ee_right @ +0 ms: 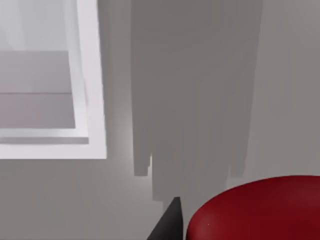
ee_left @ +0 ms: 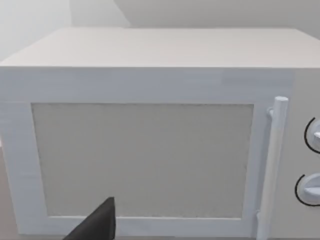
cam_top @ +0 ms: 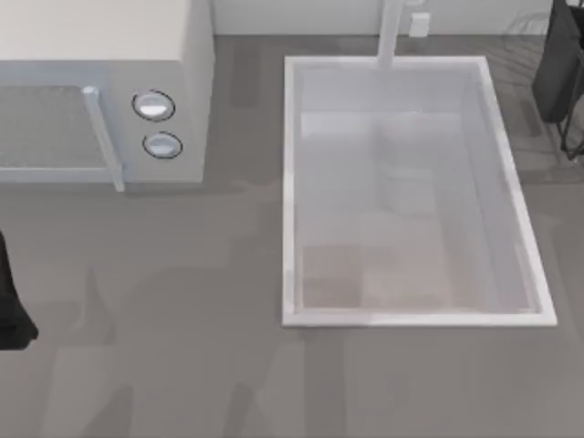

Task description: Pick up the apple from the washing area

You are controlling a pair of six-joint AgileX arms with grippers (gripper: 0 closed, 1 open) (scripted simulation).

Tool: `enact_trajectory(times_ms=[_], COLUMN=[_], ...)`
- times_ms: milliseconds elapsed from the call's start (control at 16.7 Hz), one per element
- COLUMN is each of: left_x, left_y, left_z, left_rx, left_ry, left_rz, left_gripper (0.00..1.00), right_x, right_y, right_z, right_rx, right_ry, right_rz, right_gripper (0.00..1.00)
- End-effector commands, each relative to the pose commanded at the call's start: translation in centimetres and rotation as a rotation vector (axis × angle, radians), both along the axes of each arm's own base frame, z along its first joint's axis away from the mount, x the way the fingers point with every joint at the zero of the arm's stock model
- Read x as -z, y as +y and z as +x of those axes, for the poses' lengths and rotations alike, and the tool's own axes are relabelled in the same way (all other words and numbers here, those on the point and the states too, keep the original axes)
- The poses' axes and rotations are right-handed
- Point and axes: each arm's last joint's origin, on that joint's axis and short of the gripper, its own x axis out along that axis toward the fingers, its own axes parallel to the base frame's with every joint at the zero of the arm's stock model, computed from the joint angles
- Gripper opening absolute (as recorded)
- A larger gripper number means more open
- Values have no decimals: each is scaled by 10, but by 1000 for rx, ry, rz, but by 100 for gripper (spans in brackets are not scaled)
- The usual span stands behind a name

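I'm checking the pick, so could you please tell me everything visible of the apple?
The apple appears in the right wrist view as a glossy, dark red rounded top, cut off by the picture's edge. It sits close under the camera beside a dark finger, over grey counter outside the sink rim. Whether it is gripped cannot be told.

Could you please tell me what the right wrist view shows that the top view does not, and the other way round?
The right wrist view alone shows the red apple, very close to the camera and over the grey counter, outside the sink. The top view alone shows the microwave with its two knobs, the faucet post, and the sink's whole basin. Both show the sink's white rim and the counter.
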Motion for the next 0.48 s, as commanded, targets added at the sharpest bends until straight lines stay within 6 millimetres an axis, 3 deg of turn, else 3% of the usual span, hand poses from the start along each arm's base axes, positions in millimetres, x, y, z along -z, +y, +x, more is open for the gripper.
enact_trajectory(times_ms=[240,480], left_x=[0,0], left_y=[0,0], left_z=[0,0], left_rx=[0,0], left_ry=[0,0], left_rz=[0,0], left_gripper=[100,100], right_x=[6,44], right_y=[1,1], right_z=[1,5], right_rx=[-1,-1], right_ry=[8,4], right_rz=[-1,-1], right_gripper=[0,0])
